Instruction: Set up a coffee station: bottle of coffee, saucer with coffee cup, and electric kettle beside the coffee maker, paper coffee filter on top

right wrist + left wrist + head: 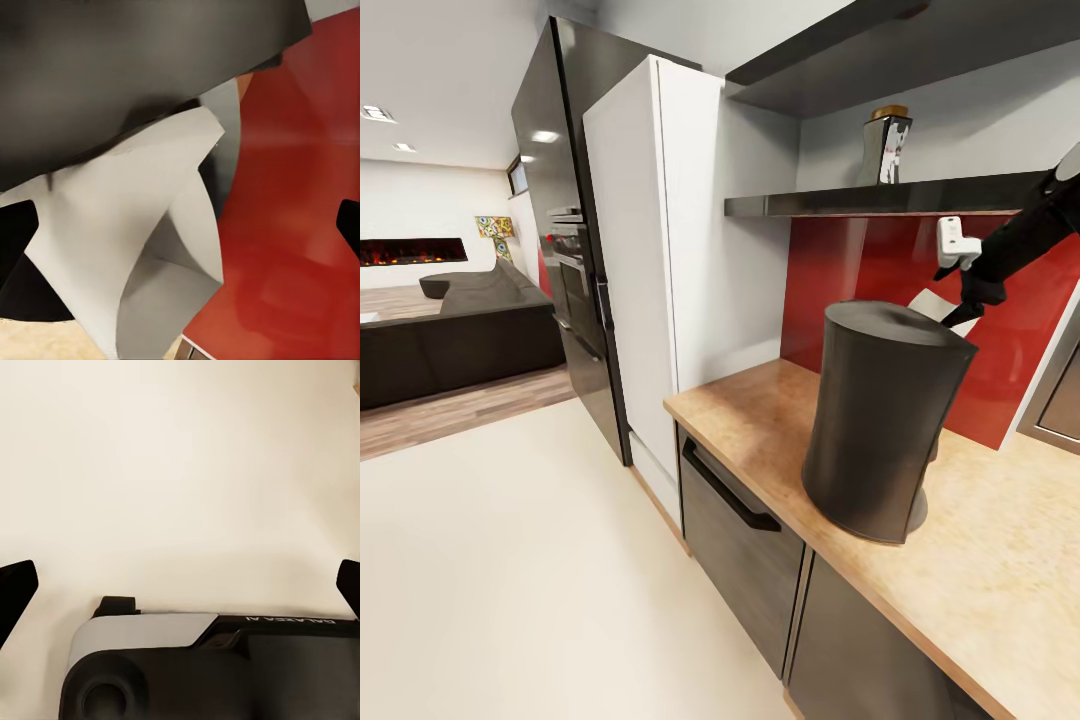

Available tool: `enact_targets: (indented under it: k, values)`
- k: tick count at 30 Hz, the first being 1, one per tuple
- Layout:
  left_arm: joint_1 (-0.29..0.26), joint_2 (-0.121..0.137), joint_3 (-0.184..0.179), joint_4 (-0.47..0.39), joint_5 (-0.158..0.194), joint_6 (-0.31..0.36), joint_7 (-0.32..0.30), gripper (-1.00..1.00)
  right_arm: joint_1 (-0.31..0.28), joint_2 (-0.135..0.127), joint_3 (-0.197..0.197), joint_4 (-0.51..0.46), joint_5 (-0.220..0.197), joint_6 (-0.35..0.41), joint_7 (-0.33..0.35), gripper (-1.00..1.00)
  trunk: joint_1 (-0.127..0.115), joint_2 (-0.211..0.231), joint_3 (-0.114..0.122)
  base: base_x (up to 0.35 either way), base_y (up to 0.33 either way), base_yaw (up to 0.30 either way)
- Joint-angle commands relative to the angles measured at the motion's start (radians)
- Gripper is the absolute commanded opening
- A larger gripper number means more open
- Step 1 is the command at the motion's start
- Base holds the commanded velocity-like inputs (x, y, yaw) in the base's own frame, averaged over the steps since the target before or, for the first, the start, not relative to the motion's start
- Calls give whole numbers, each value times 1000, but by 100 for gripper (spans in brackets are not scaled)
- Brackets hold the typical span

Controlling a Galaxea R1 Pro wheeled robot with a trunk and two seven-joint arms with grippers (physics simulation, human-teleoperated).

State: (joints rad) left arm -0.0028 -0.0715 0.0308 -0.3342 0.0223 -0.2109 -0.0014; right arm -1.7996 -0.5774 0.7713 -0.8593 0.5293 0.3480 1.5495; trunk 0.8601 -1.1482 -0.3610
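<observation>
The dark cylindrical coffee maker (885, 420) stands on the wooden countertop (1000, 560); its black top (135, 67) looms close in the right wrist view. A white paper coffee filter (127, 240) lies between the fingers of my right gripper (180, 225), whose fingers sit wide apart, open. In the head view the filter (928, 303) peeks out behind the coffee maker's top rim, with the right gripper (963, 313) just beside it. The bottle of coffee (887, 148) stands on the dark shelf (860, 204) above. My left gripper (180, 585) hangs open over the cream floor.
A red backsplash (860, 290) runs behind the counter. A tall white cabinet (660, 270) and a black fridge (560, 200) stand left of it. Dark drawers (740, 540) sit under the counter. A second shelf (880, 60) hangs higher up. Open cream floor (510, 560) spreads to the left.
</observation>
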Motion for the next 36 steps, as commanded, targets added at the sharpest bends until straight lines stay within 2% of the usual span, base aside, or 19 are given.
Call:
enact_targets:
  k: [1, 8, 13, 20, 25, 27, 29, 33, 36]
  values:
    - [0, -1, 3, 0, 2, -2, 0, 100, -10, -1, 3, 0, 1, 11, 3, 100, 0, -1, -1, 0, 0, 0]
    - [0, -1, 3, 0, 2, -2, 0, 100, -56, -1, 2, 23, 1, 11, 3, 100, 0, -1, -1, 0, 0, 0]
    - [0, -1, 3, 0, 2, -2, 0, 100, -99, -1, -29, 56, 1, 13, 2, 100, 0, -1, -1, 0, 0, 0]
    - [0, -1, 3, 0, 2, -2, 0, 100, -159, -8, -46, 81, 1, 15, -8, 100, 0, -1, -1, 0, 0, 0]
    - [0, -1, 3, 0, 2, -2, 0, 100, -187, -16, -105, 84, 2, 34, -8, 100, 0, -1, -1, 0, 0, 0]
    - [0, -1, 4, 0, 2, -2, 0, 100, -192, -30, -132, 102, 4, 42, -7, 100, 0, -1, -1, 0, 0, 0]
    - [0, -1, 5, 0, 2, -2, 0, 100, -194, -41, -141, 122, 5, 44, -8, 100, 0, -1, -1, 0, 0, 0]
    - [0, -1, 6, 0, 2, -2, 0, 100, -196, -88, -148, 144, 6, 47, -11, 100, 0, -1, -1, 0, 0, 0]
    - [0, -1, 7, 0, 2, -2, 0, 100, -196, -107, -150, 148, 7, 49, -20, 100, 0, -1, -1, 0, 0, 0]
